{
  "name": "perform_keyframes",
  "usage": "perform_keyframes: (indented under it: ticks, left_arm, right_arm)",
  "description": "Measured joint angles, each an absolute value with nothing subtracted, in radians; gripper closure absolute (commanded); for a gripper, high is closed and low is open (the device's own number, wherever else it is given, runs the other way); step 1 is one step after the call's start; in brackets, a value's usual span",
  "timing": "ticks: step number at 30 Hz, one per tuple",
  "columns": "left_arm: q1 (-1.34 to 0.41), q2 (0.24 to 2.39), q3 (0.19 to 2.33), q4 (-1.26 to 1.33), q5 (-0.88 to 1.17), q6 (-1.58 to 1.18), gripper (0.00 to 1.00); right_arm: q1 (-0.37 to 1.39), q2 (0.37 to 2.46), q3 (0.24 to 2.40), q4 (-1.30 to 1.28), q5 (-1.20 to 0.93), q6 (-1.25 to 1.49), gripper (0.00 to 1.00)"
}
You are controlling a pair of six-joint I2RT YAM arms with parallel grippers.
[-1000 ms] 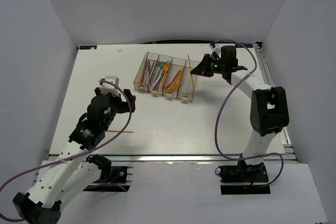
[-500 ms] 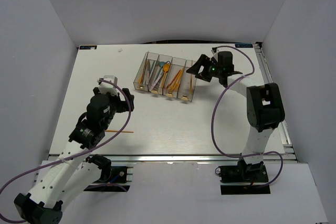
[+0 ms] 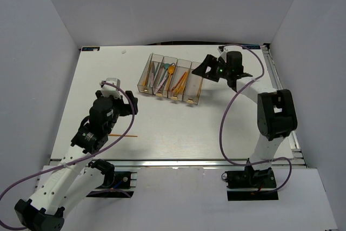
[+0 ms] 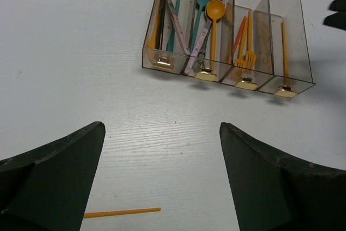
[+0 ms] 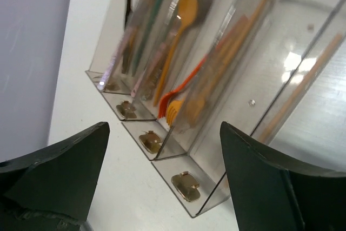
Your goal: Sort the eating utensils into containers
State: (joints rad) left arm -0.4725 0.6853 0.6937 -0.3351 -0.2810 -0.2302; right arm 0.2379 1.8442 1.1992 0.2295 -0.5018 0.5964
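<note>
Containers (image 4: 298, 31): four clear bins joined in a row, far centre of the table (image 3: 178, 125); four brass-coloured tags (image 4: 163, 64), one at each near end.
Leftmost bin: roughly four slender pieces, orange, dark, teal and grey; they overlap, so the count is uncertain.
Second bin: at least four pieces visible, namely an orange spoon (image 4: 215, 12), a teal spoon (image 4: 201, 2), a pale grey-pink piece and a metal-ended utensil.
Third bin: an orange fork (image 4: 250, 53) and a red fork (image 5: 181, 87), with at least one more orange piece beside them.
Rightmost bin: one orange stick-like utensil (image 4: 284, 52), lying lengthwise.
Loose utensil (image 4: 121, 212): one thin orange piece flat on the table, near left, well apart from the bins.
Left gripper (image 4: 160, 125): fingers spread wide, empty, above the near-left table by the loose piece.
Right gripper (image 5: 164, 125): fingers spread wide, empty, just right of the rightmost bin.
</note>
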Motion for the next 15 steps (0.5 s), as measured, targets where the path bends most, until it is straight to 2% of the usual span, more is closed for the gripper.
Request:
perform_keyframes:
  ticks: [5,6,7,8,9,10,13,15]
  left_arm:
    - [-0.439,0.734,0.698,-0.362,-0.327,-0.329,0.03]
    - [-0.418,0.764,0.701,-0.372,-0.325,-0.358,0.04]
    - [-0.387,0.795,0.702,-0.379,-0.303,-0.384,0.09]
    - [-0.344,0.833,0.702,-0.386,-0.26,-0.413,0.17]
    - [-0.298,0.875,0.701,-0.389,-0.218,-0.446,0.29]
    - [-0.25,0.912,0.698,-0.388,-0.179,-0.473,0.56]
    - [-0.129,1.003,0.674,-0.393,-0.056,-0.566,0.91]
    - [-0.094,1.046,0.655,-0.414,-0.023,-0.634,0.91]
  right_arm:
    - [0.26,1.659,1.199,0.162,-0.469,0.387,0.11]
    - [0.279,1.607,1.199,0.136,-0.435,0.303,0.11]
    - [0.307,1.554,1.199,0.117,-0.4,0.222,0.1]
    - [0.336,1.502,1.199,0.1,-0.381,0.148,0.11]
    - [0.36,1.455,1.2,0.077,-0.381,0.078,0.11]
    - [0.384,1.41,1.2,0.051,-0.407,0.009,0.11]
    - [0.395,1.322,1.194,-0.026,-0.545,-0.153,0.11]
    - [0.376,1.296,1.16,-0.055,-0.638,-0.229,0.11]
